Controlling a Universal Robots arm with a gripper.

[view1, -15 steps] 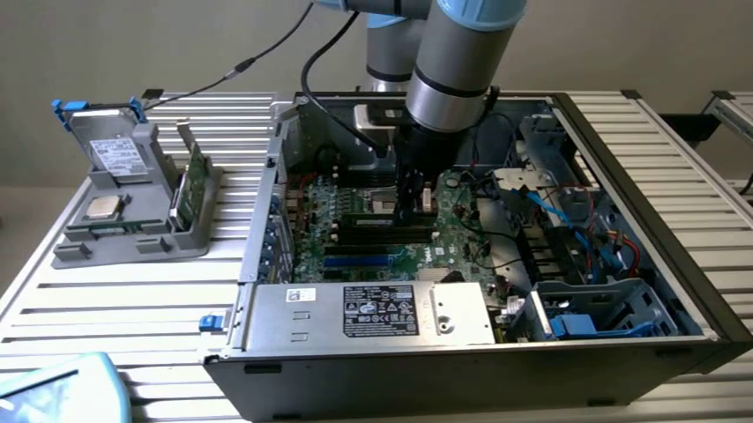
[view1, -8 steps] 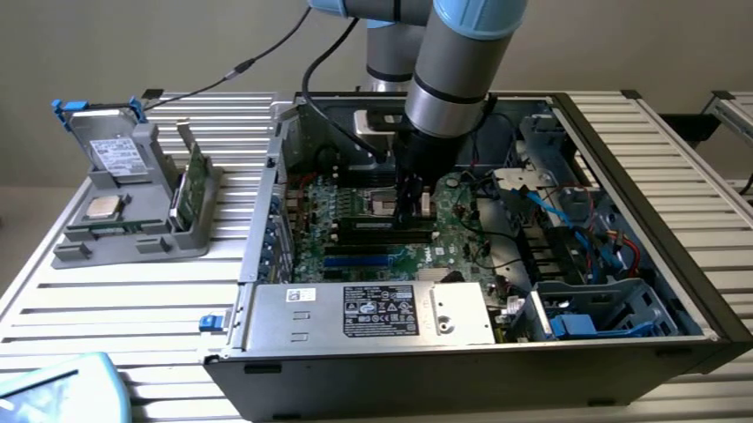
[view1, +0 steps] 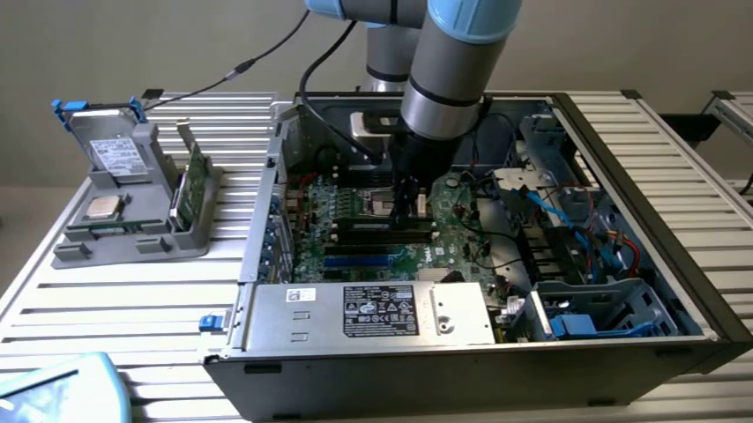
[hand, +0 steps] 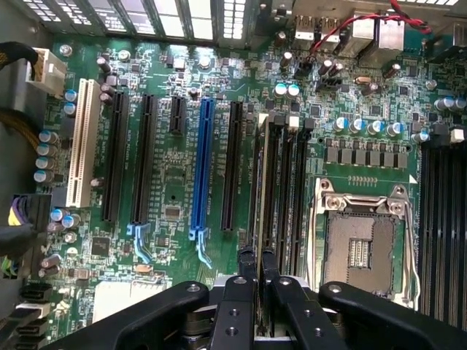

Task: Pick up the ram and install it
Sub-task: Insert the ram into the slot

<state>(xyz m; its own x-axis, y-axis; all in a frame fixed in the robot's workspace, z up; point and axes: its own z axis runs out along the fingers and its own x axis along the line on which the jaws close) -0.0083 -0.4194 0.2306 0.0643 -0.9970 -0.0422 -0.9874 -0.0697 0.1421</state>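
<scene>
My jaws on the gripper (hand: pixel 257 271) are pinched narrow on the ram (hand: pixel 260 182), which I hold edge-on. Its long axis runs straight out from me, parallel to the black memory slots (hand: pixel 288 189). It stands at the bank's outer slot, on the side away from the processor socket (hand: pixel 357 248). I judge the lines matched, but I cannot tell whether it is seated.

The grey-and-blue jointed robot arm (view1: pixel 453 70) reaches straight down over the green motherboard (view1: pixel 353 242). Its black two-fingered gripper (hand: pixel 257 257) hangs just above it, fingers (hand: pixel 246 266) pinched on the ram (hand: pixel 260 189), a thin green circuit-board stick.
</scene>
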